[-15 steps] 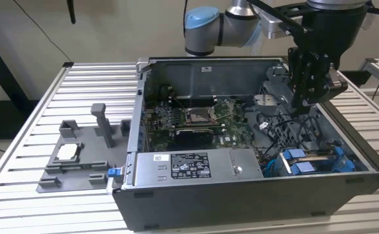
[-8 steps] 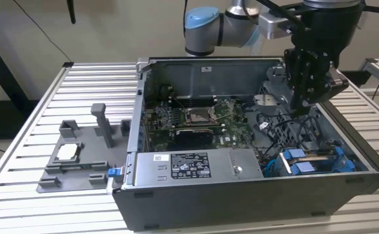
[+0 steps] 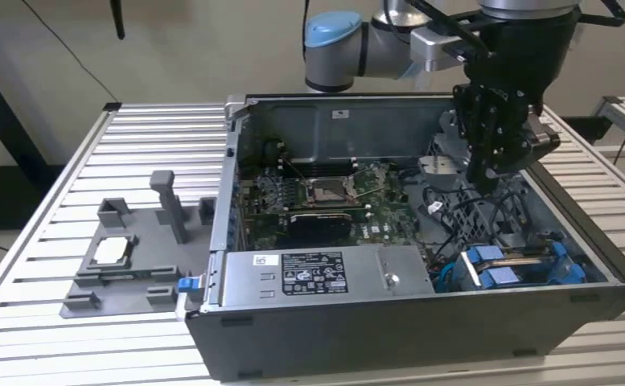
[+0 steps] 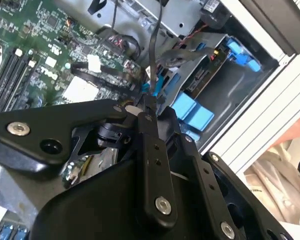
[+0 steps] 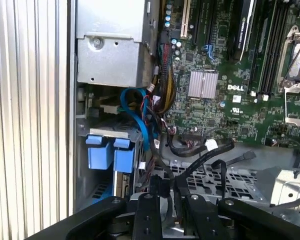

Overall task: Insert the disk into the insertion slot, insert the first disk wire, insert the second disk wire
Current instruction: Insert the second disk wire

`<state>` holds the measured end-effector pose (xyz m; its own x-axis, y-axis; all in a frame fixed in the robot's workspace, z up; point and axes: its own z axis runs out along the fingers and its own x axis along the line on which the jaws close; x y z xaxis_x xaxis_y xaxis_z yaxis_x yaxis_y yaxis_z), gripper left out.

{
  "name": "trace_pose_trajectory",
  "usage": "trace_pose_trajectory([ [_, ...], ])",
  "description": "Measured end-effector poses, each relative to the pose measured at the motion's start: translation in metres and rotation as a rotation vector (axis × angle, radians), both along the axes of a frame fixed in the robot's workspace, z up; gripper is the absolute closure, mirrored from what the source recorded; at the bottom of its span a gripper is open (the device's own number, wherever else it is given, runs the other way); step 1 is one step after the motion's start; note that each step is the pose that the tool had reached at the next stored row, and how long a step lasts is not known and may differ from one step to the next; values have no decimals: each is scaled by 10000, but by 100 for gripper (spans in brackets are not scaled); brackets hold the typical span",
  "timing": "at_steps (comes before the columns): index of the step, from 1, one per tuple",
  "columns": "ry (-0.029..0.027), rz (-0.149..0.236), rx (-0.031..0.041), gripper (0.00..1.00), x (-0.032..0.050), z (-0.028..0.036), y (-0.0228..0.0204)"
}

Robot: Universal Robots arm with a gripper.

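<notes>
The disk [image 3: 521, 259] in its blue frame seems seated flat in the dark slot [image 3: 565, 264]; a black wire [image 4: 155, 45] runs taut above it.

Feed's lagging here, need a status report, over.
Gripper about level with the case's top rim, among black wires. Disk seated in case corner. Wires crowd the tip.

I see the open computer case [image 3: 398, 338] on the slatted table [image 3: 129, 161], with its motherboard [image 3: 323, 197] and stickered silver power supply [image 3: 312, 273] inside, and a grey fixture [image 3: 129, 273] beside it.
</notes>
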<state>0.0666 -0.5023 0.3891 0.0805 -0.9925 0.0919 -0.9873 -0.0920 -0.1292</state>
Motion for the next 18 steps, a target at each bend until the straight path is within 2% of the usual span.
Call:
trace_pose_trajectory([
  [1,-48,9,-17,73,-14,-5,0],
  [3,-222,30,-43,73,-36,-15,0],
  [4,-288,36,-53,73,-53,-20,0],
  [6,-372,44,-72,73,-85,-33,0],
  [8,-402,62,-102,73,-96,-50,0],
  [10,-461,111,-133,73,-98,-60,0],
  [14,-545,210,-212,73,-101,-74,0],
  [17,-566,274,-254,75,-101,-75,0],
  [18,-567,285,-265,82,-102,-76,0],
])
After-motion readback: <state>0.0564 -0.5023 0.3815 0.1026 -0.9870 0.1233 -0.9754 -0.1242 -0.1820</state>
